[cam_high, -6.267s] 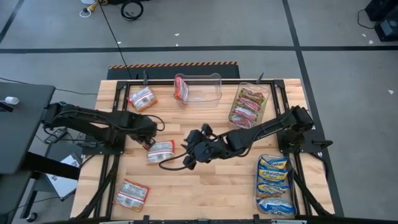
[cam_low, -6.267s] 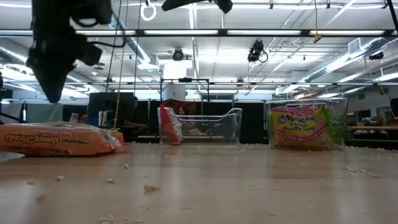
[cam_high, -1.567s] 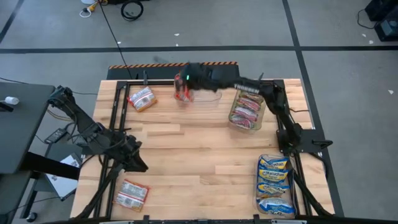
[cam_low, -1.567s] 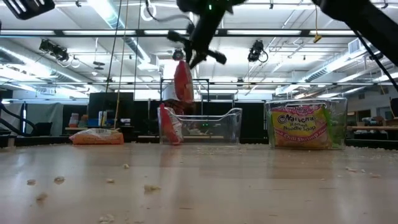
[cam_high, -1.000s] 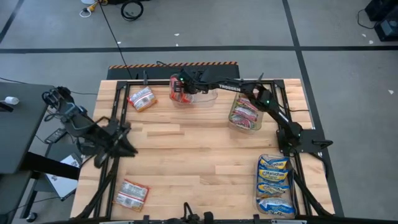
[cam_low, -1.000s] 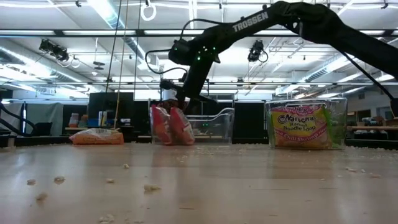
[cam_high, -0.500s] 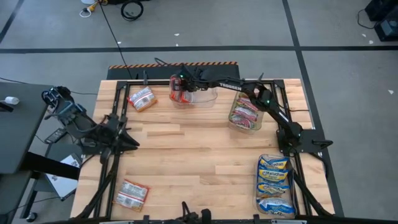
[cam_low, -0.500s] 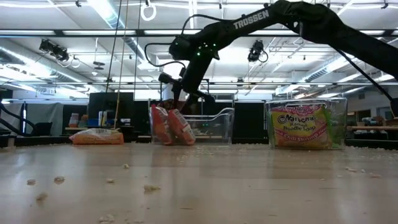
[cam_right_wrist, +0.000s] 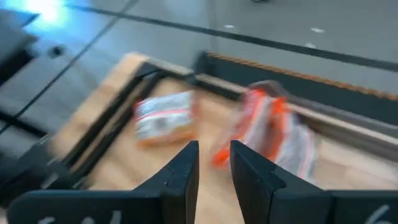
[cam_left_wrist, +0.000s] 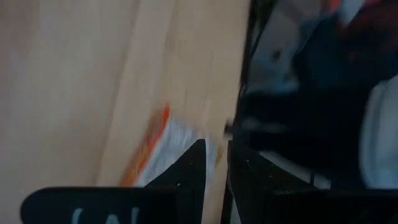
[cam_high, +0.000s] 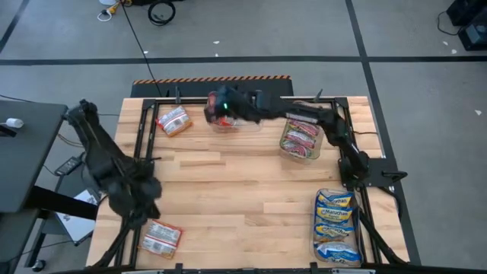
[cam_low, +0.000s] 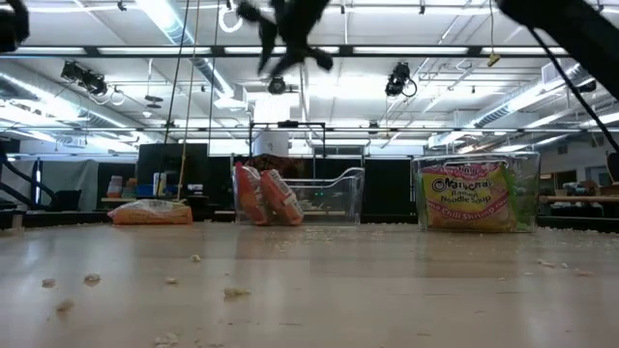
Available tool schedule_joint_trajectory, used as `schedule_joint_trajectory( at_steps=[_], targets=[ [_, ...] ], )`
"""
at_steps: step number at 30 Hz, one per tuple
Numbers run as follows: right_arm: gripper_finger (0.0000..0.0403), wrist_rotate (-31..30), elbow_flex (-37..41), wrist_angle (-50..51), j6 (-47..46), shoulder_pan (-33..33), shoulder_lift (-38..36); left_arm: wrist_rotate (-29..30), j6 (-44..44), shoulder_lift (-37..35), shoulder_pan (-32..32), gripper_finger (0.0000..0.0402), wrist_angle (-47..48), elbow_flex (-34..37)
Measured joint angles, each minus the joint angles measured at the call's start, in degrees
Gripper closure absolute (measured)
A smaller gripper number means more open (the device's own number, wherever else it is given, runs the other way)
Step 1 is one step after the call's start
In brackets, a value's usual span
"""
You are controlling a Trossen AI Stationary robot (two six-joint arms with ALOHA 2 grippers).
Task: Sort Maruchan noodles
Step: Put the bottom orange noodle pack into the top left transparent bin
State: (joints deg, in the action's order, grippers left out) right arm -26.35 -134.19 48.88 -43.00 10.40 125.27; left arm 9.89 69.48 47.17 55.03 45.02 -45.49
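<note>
Two red-and-white packets (cam_low: pixel 266 196) stand leaning in the clear far bin (cam_high: pixel 255 118); in the right wrist view those red packets (cam_right_wrist: pixel 267 124) show ahead of the fingers. My right gripper (cam_high: pixel 226 105) hovers above them, high in the low view (cam_low: pixel 290 43), open and holding nothing (cam_right_wrist: pixel 214 155). An orange-and-white packet (cam_high: pixel 173 120) lies flat at the far left. Another such packet (cam_high: pixel 161 237) lies flat at the near left corner. My left gripper (cam_high: pixel 143 213) hangs well above and beside that packet (cam_left_wrist: pixel 165 149), its fingers (cam_left_wrist: pixel 216 155) a narrow gap apart and holding nothing.
A clear bin of pinkish packets (cam_high: pixel 304 129) stands at the far right and a bin of blue-and-yellow packets (cam_high: pixel 336 224) at the near right. Black frame rails (cam_high: pixel 137 152) run along the table's sides. Crumbs dot the wood (cam_low: pixel 227 290). The table's middle is bare wood.
My right gripper has risen straight up out of the far bin, leaving the second red packet leaning beside the first. My left arm has swung from the left edge's middle toward the near edge, coming over the near-left packet.
</note>
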Motion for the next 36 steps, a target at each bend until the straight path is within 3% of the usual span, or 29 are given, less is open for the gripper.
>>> schedule_joint_trajectory(
  at_steps=[11, 16, 23, 26, 32, 36],
  targets=[
    [0.0307, -4.32, -0.04, 0.53, 2.14, -19.83, -5.23, -12.98, 10.77, 21.02, 6.33, 0.0329, -7.72, 2.05],
    [0.0307, -4.12, 0.0, 0.2, 3.01, -23.29, -5.9, -18.61, 17.19, 29.84, 6.2, 0.0329, -12.34, 2.05],
    [0.0308, 2.48, 0.02, -0.03, 7.66, -25.59, -8.77, -20.04, 21.83, 38.17, 3.86, 0.0329, -22.88, 2.05],
    [0.0308, 2.87, 0.02, 0.65, 11.01, -27.55, -10.52, -16.89, 19.56, 39.81, -1.0, 0.0329, -29.2, 2.0],
    [0.0308, 0.06, 0.02, 7.82, 13.66, -31.71, -11.38, -0.03, 6.71, 40.24, -16.59, 0.0329, -37.42, 2.02],
    [0.0308, -2.25, 0.17, 15.07, 13.66, -35.44, -11.36, -0.36, -2.37, 38.94, -25.5, 0.0329, -42.18, 1.46]
  ],
)
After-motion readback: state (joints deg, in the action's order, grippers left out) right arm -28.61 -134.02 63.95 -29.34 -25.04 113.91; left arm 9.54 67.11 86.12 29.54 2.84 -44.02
